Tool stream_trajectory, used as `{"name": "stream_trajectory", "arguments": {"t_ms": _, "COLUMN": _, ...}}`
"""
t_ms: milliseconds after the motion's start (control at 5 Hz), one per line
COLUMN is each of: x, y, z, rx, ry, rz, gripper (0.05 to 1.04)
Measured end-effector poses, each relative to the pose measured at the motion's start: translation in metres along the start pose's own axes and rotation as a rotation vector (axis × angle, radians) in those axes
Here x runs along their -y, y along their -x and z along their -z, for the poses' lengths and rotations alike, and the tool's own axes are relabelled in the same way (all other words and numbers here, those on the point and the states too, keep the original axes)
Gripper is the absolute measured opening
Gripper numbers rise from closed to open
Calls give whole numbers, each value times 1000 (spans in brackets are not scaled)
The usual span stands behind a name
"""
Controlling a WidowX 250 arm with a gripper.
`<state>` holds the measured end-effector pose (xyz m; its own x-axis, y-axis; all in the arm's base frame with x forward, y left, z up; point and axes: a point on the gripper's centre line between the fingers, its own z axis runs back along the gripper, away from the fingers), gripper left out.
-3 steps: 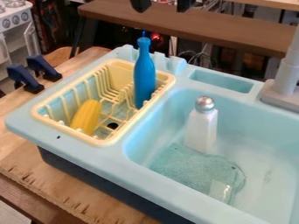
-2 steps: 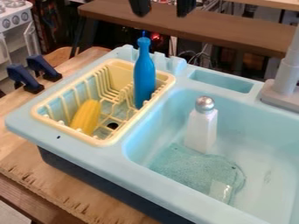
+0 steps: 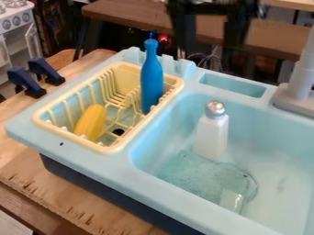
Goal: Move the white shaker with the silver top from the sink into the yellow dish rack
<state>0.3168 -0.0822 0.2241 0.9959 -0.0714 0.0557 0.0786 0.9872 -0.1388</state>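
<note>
Claw [image 3: 210, 45]: hanging wide open at the top of the frame, right of centre, gripping nothing. For any grasp, calling for slow, straight lowering, clearing the bottle [image 3: 152, 80], standing just leftward in the rack [image 3: 113, 148]. Below the claw, standing upright in the sink [image 3: 171, 114]: shaker [image 3: 211, 135]. Farther off, lying lower left: corn [image 3: 91, 123].

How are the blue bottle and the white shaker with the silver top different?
The blue bottle has a long, thin neck, but the white shaker has a round silver top. The bottle stands in the yellow rack, while the shaker is in the sink. Both are taller than they are wide.
</note>
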Motion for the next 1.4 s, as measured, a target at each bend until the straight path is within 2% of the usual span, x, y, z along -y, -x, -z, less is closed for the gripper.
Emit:
{"name": "stream_trajectory", "arguments": {"t_ms": 200, "x": 6, "y": -1, "z": 11, "rx": -18, "ry": -4, "rz": 37, "gripper": 1002}}
{"name": "stream_trajectory", "arguments": {"t_ms": 400, "x": 5, "y": -2, "z": 33, "rx": -118, "ry": -52, "rz": 57, "gripper": 1002}}
{"name": "stream_trajectory", "arguments": {"t_ms": 600, "x": 10, "y": -5, "z": 43, "rx": -179, "ry": -85, "rz": 106, "gripper": 1002}}
{"name": "stream_trajectory", "arguments": {"t_ms": 800, "x": 13, "y": -9, "z": 52, "rx": -178, "ry": -76, "rz": 138, "gripper": 1002}}
{"name": "stream_trajectory", "arguments": {"t_ms": 1200, "x": 16, "y": -5, "z": 67, "rx": -232, "ry": -83, "rz": 151, "gripper": 1002}}
{"name": "stream_trajectory", "arguments": {"t_ms": 1400, "x": 15, "y": -3, "z": 76, "rx": -235, "ry": -85, "rz": 162, "gripper": 1002}}
